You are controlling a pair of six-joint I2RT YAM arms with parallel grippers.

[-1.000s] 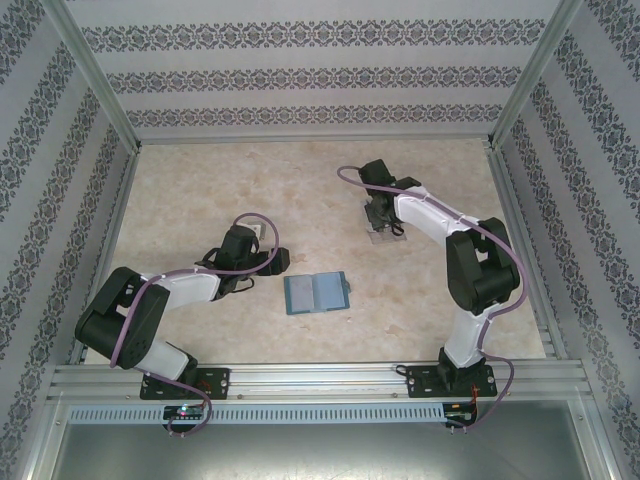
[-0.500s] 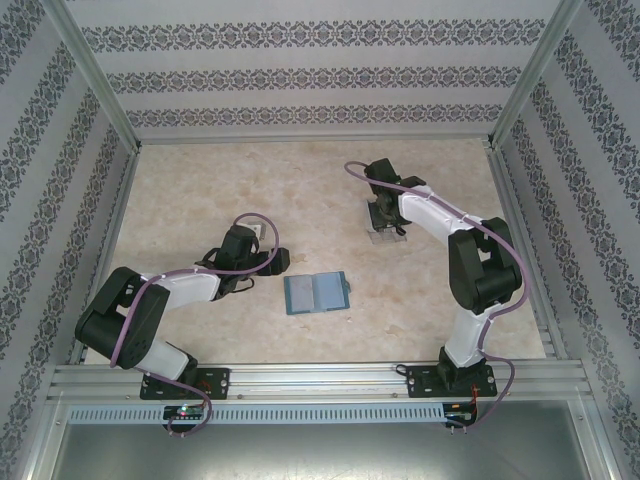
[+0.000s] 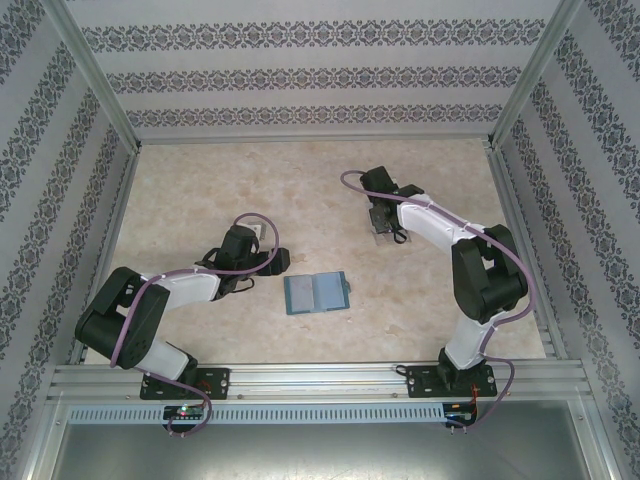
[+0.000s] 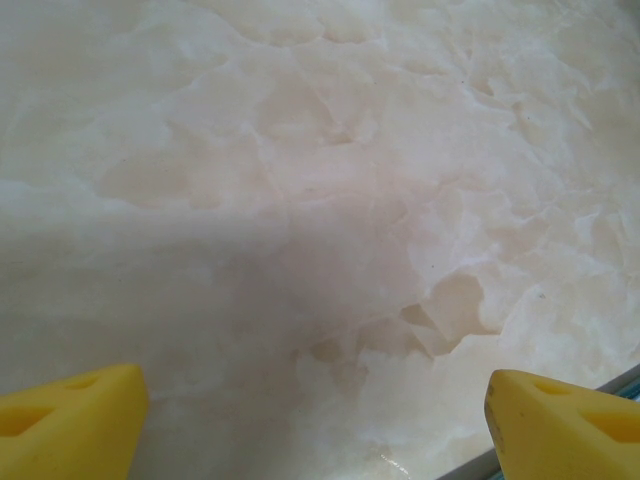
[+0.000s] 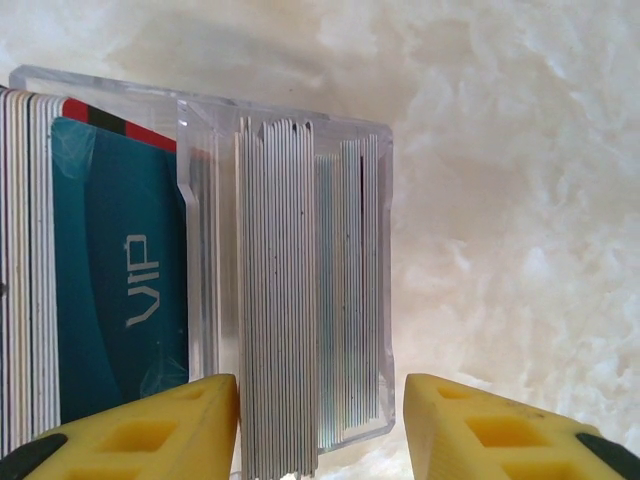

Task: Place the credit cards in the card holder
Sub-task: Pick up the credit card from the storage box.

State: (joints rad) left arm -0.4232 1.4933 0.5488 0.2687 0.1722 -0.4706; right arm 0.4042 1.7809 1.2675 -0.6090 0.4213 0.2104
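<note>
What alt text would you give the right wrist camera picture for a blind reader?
A clear plastic rack holds a teal card marked VIP at left and a pale card stack on edge. The right gripper, yellow fingers apart, straddles that stack over a marbled table.

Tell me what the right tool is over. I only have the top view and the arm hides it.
Observer: A clear plastic rack, divided into sections, with cards standing on edge in it.
Operator: Closed on anything?
Observer: No. The right tool is open, its fingers either side of what looks like a stack of pale cards.
Operator: Any coloured ones?
Observer: A teal card marked VIP in the next section, with a red card showing behind it.
</note>
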